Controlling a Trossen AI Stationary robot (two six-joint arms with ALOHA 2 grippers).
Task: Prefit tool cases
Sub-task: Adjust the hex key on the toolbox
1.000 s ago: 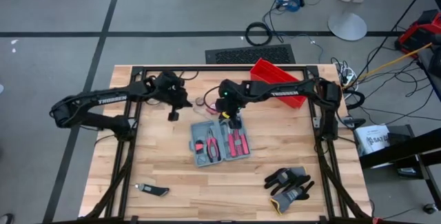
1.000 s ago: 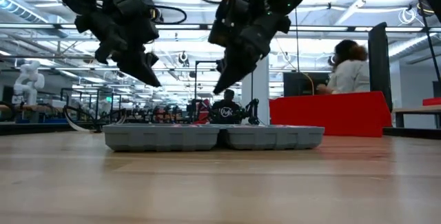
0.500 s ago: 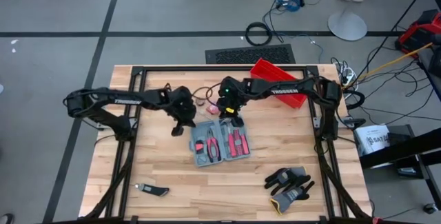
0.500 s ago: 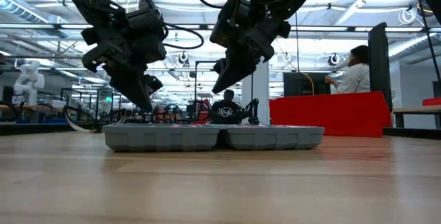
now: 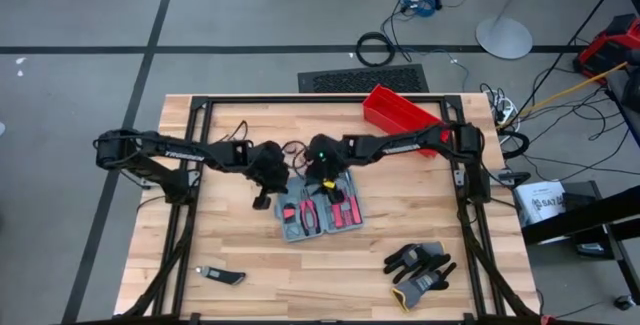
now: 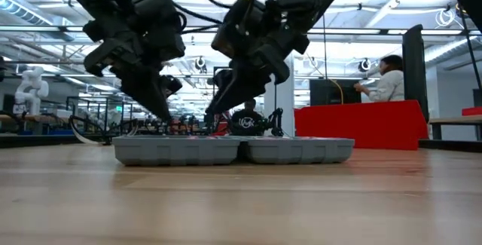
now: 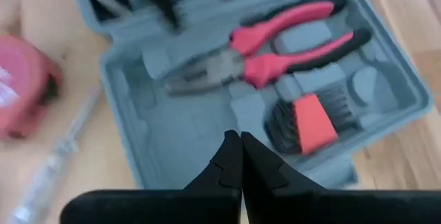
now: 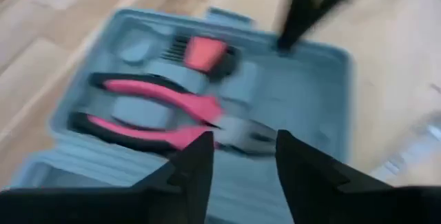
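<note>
The grey-blue tool case (image 5: 318, 208) lies open and flat on the wooden table; its grey moulded inside holds red-handled pliers (image 7: 275, 52) and a red hex-key holder (image 7: 306, 124). My left gripper (image 7: 236, 148) is shut, its tips low over the case's left rim, also seen in the low view (image 6: 164, 109). My right gripper (image 8: 241, 151) stands open just above the pliers (image 8: 158, 114), slanting down from the far right over the case's left half (image 5: 322, 183). My left gripper's shut fingertips (image 8: 286, 38) come down at the case's left rim; whether they touch it I cannot tell.
A red tape measure (image 7: 24, 89) and a screwdriver (image 7: 52, 165) lie on the table behind the case. A red bin (image 5: 400, 115) stands at the far right; black gloves (image 5: 420, 265) and a utility knife (image 5: 222, 276) lie near the front edge. A person (image 6: 385, 79) sits behind the table.
My left gripper has swung toward the table's near side and gone down to the case's left rim, staying shut. My right gripper has sunk toward the case's left half and has opened. The case has not moved.
</note>
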